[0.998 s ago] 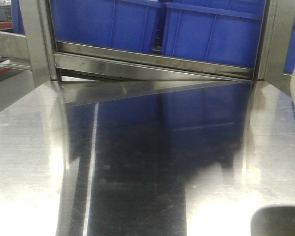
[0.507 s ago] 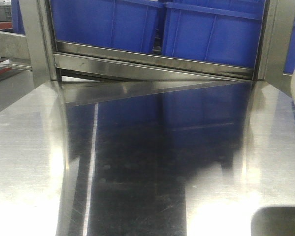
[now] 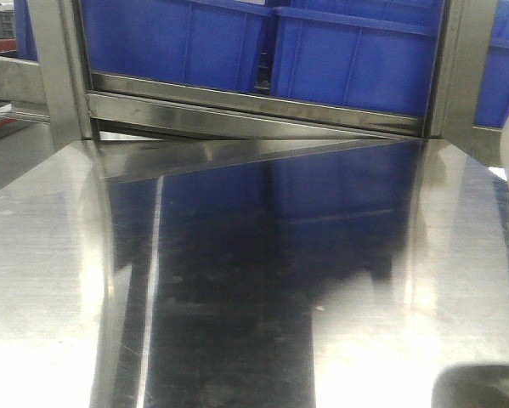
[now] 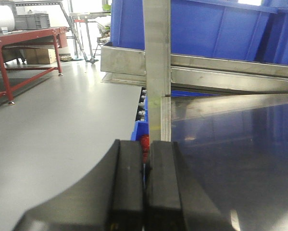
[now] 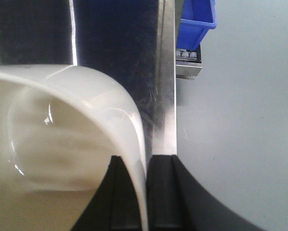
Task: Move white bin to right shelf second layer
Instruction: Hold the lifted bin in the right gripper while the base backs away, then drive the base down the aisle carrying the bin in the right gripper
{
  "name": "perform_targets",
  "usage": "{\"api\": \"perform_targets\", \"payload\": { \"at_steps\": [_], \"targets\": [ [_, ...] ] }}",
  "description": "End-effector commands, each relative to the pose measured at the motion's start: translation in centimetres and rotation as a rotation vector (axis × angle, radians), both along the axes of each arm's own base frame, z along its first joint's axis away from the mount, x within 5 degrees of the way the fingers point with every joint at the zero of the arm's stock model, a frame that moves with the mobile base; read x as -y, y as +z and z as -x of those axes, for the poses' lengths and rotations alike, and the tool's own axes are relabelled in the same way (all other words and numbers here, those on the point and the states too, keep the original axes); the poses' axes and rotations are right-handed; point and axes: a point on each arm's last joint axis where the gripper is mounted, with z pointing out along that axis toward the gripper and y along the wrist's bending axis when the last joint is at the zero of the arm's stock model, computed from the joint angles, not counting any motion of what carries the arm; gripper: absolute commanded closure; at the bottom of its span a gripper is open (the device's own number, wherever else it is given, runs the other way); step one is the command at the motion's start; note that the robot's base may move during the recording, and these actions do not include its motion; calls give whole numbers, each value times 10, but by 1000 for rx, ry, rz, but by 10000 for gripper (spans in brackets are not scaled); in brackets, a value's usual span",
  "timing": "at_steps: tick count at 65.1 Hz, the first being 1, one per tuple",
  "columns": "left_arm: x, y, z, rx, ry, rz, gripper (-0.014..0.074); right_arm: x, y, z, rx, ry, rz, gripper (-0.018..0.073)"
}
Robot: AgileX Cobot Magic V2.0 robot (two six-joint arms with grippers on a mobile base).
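Mirror-like steel tabletop (image 3: 254,280) running back to blue crates (image 3: 178,42), open grey floor (image 5: 240,120) beyond its right edge, white bin (image 5: 62,144) close to that edge, wall pinched by right gripper (image 5: 146,192), left gripper (image 4: 144,183) pressed closed, empty, at the left edge.

The black right end effector (image 5: 145,168) pinches the wall of the glossy cream-white plastic tub (image 5: 62,144) (one finger inside), above the mirror-like steel worktop (image 5: 115,43).

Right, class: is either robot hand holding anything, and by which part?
The right hand grips the white bin by its side wall at the rim, one finger inside, one outside. The left hand is shut on nothing.
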Motion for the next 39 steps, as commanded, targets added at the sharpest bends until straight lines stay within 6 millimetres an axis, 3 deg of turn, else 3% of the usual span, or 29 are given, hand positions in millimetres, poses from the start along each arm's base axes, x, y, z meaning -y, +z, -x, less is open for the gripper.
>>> {"api": "perform_targets", "payload": {
  "at_steps": [1, 39],
  "targets": [
    [-1, -4, 0, 63, 6, 10, 512, 0, 16, -4, 117, 7, -2, 511],
    [-1, -4, 0, 63, 6, 10, 512, 0, 16, -4, 117, 7, -2, 511]
  ]
}}
